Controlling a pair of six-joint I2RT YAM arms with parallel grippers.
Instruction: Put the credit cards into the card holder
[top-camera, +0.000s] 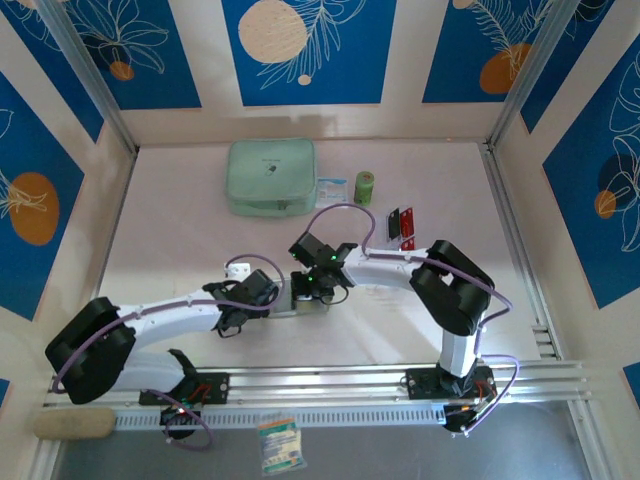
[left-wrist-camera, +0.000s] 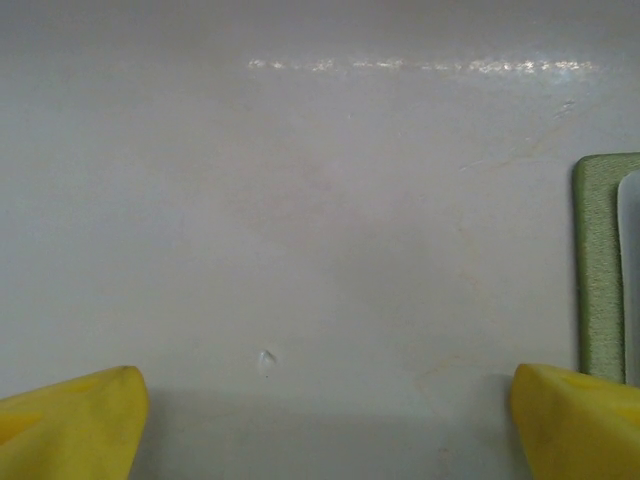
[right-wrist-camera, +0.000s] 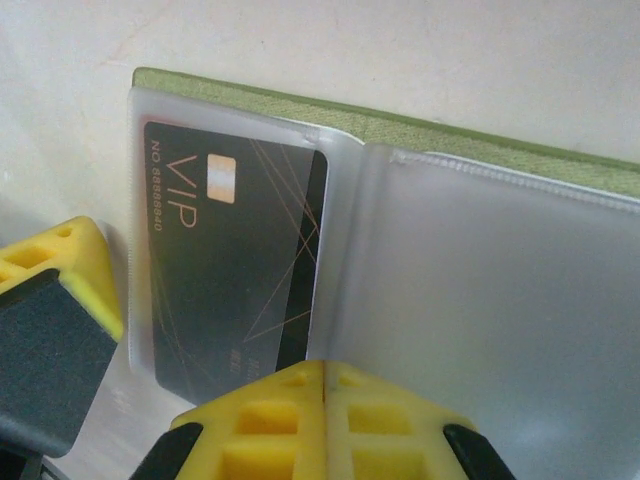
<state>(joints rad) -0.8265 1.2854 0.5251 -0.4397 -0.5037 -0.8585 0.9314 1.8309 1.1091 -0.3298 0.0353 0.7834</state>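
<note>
Fingertips (right-wrist-camera: 290, 400) of the right gripper (right-wrist-camera: 325, 395) are pressed together with nothing visible between them, poised at the near edge of the open card holder (right-wrist-camera: 450, 135), roughly at its central fold. The left gripper (left-wrist-camera: 325, 420) stands spread wide over bare tabletop (left-wrist-camera: 300, 200), with the holder's olive edge just beside its right finger. In the right wrist view a yellow finger with a dark pad sits close to the holder's left end; I judge it belongs to the left gripper.

The holder lies opened flat near the middle of the tabletop, frosted sleeves upward. A black card (right-wrist-camera: 230, 270) is already in the left sleeve; the right sleeve (right-wrist-camera: 480, 300) looks empty. The remaining credit cards (top-camera: 400, 226), red and dark, lie well apart toward the right rear.

The cards are likely light, stiff and slick, and lying flat they offer little to catch; pinching across a short end or tipping up an edge seems wisest. The holder looks soft and light enough to slide, with floppy sleeve mouths, so one gripper should pin it while the other feeds.

Readable writing: "VIP" on the black card, and beside it "NO" with a run of digits too small to be sure of
</note>
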